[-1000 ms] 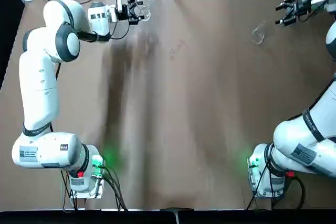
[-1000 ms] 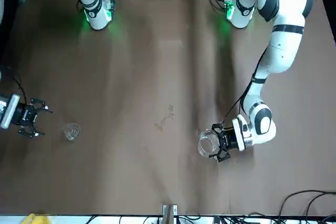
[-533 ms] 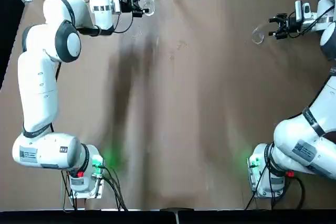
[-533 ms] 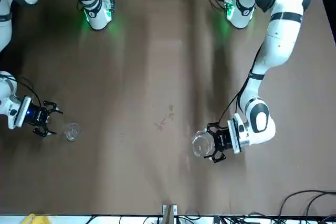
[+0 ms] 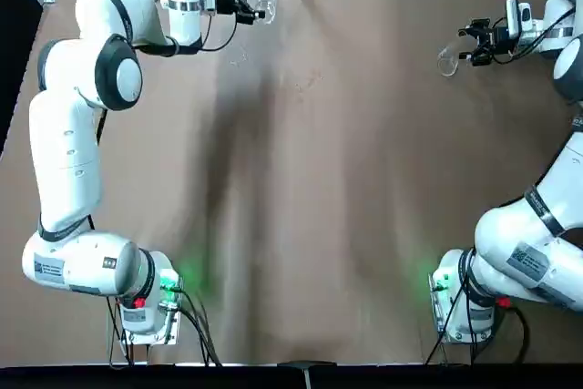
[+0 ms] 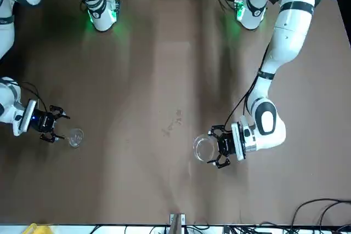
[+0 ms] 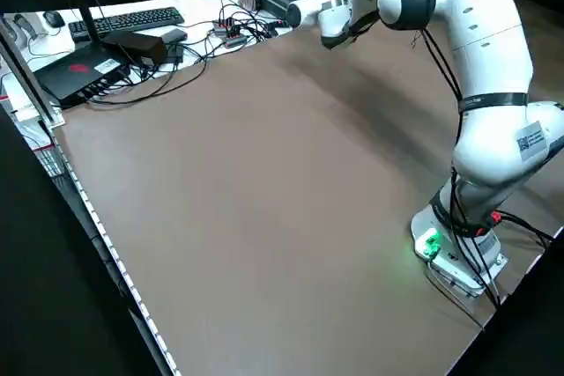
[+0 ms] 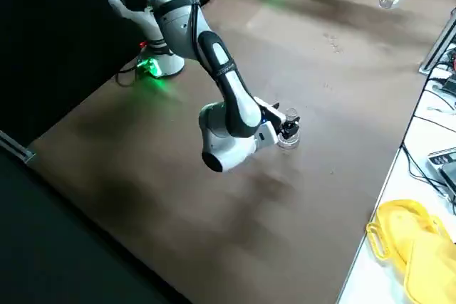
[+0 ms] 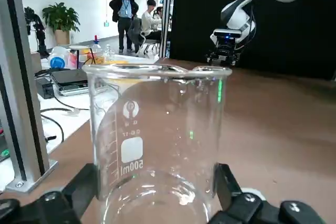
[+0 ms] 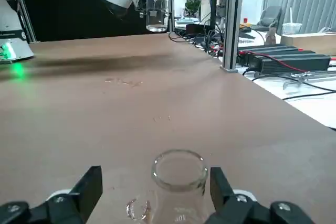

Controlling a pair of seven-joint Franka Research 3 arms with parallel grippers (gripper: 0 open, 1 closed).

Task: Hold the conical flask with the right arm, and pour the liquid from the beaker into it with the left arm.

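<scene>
Beaker (image 9: 157,124) first: who has it, and where?

The left claw (image 9: 157,174) has it clamped from both sides, upright and raised, near the far edge of the desk (image 5: 364,225), toward the far left corner. Glass is easy to see; how much liquid is in there, I cannot tell.

And the conical flask (image 6: 75,137)?

Standing on the desk toward the far right corner, well apart from the beaker. The right claw (image 10: 156,182) is right at it with its two fingers apart, one to each side. The mouth looks closer to one finger than the other, and I see no firm grip.

So which step are we in?

Lining up to take the flask, I'd say. The left arm's first part looks done, since the beaker is already held; pouring is not under way.

What does the next move call for?

Center the right claw on the flask's narrow part, ease in if the fingers don't reach past the glass, then close gently. A lopsided close could nudge or tip it, and smooth glass may slip.

And the left arm meanwhile?

Keep the beaker level. Once the flask is steady, the two have to meet, with the beaker's rim just above that small mouth. Then tilt slowly: so wide a rim over so narrow an opening could easily spill.
</scene>
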